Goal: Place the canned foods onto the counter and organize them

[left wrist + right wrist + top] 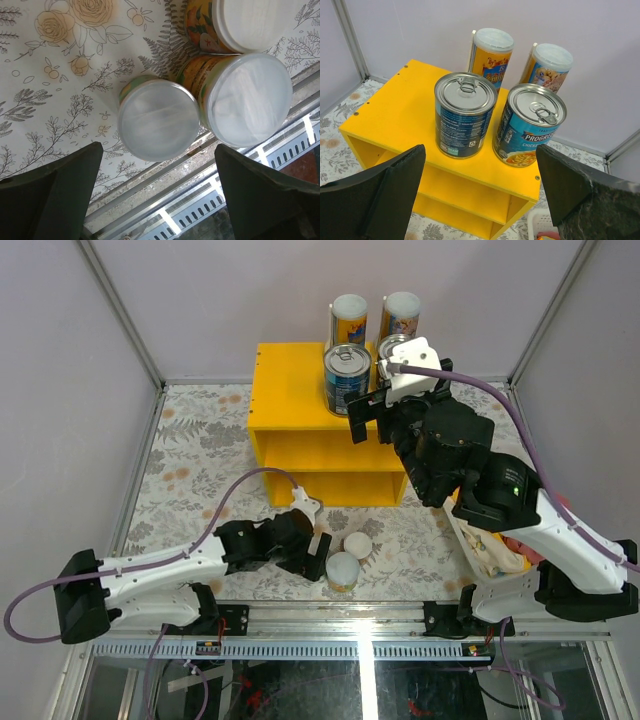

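Two tall white-lidded cans and two blue-labelled tins stand on top of the yellow counter. My right gripper hangs open in front of and above the tins, touching neither. Small white-lidded cans stand on the patterned table near its front edge. The left wrist view shows three of them. My left gripper is open just short of the nearest one, with nothing between its fingers.
A white basket with cloth stands to the right of the counter, under my right arm. A metal rail runs along the table's front edge, close in front of the small cans. Frame posts rise at the back corners.
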